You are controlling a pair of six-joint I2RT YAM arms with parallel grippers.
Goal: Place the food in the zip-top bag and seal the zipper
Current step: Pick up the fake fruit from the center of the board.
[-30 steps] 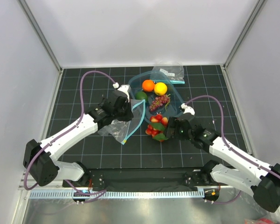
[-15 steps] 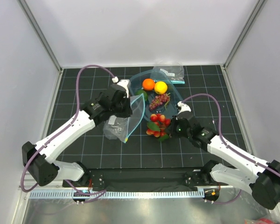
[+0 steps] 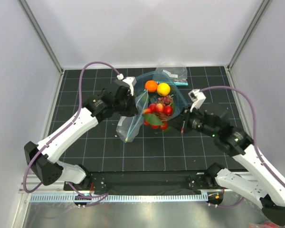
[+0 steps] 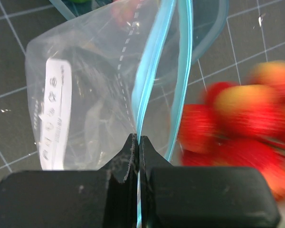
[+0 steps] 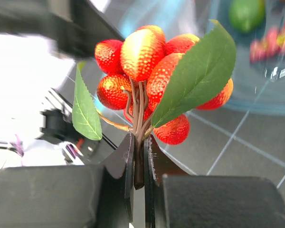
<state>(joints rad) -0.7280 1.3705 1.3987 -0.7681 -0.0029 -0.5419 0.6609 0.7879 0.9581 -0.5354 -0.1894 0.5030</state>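
The zip-top bag [image 3: 129, 124] hangs clear and crumpled from my left gripper [image 3: 131, 105], which is shut on its rim at the teal zipper [image 4: 152, 71]. The bag's white label [image 4: 57, 109] faces the left wrist view. My right gripper [image 5: 140, 142] is shut on the brown stem of the strawberry bunch [image 3: 156, 113], holding it off the mat right beside the bag's mouth. The strawberries [image 4: 237, 123] appear blurred in the left wrist view. An orange [image 3: 151, 86], a lemon [image 3: 164, 89] and purple grapes [image 3: 165, 100] lie in the teal tub [image 3: 181, 100]. A lime [image 5: 247, 13] also lies there.
A smaller clear bag [image 3: 172, 73] with a teal strip lies behind the tub at the back of the black gridded mat [image 3: 85, 90]. White walls close in the mat on three sides.
My right gripper shut on the strawberry stem and lifted the bunch up and left toward the bag. My left gripper carried the bag's rim up and a little right.
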